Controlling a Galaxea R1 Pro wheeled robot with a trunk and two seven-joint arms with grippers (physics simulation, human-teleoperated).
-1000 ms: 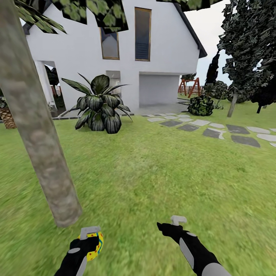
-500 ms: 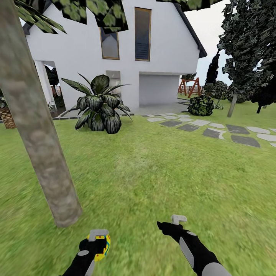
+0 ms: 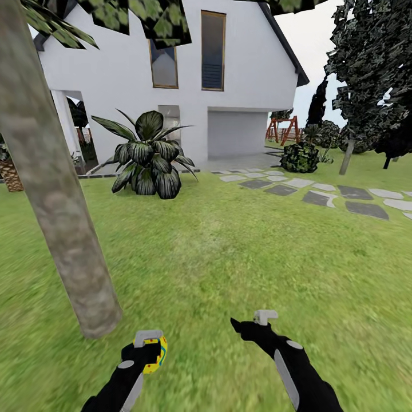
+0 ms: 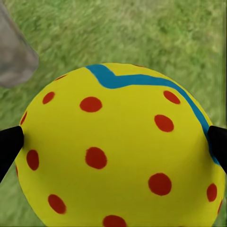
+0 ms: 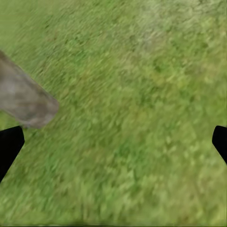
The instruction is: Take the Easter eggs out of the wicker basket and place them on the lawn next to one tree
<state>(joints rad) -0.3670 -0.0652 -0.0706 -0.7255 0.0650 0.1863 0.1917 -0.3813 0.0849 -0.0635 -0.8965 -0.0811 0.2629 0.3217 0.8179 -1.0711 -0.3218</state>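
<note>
My left gripper (image 3: 150, 345) is shut on one Easter egg (image 3: 158, 356), yellow with red dots and a blue zigzag band, held low over the lawn (image 3: 229, 257). The egg (image 4: 113, 142) sits between both fingertips in the left wrist view. The tree (image 3: 63, 217) has a thick grey-brown trunk that meets the grass just left of and beyond the egg. My right gripper (image 3: 250, 320) hangs open over bare grass, nothing between its fingers. A tan woven shape (image 3: 10, 176) stands far off at the left edge; I cannot tell whether it is the wicker basket.
A low broad-leaved dark plant (image 3: 147, 157) grows ahead before the white house (image 3: 240, 68). Grey stepping stones (image 3: 320, 197) run across the right. Dark conical trees (image 3: 372, 74) stand at the far right. The trunk's base (image 5: 23, 101) is in the right wrist view.
My left gripper has carried the egg a little forward and to the right, close by the tree's base. The right gripper has moved slightly forward.
</note>
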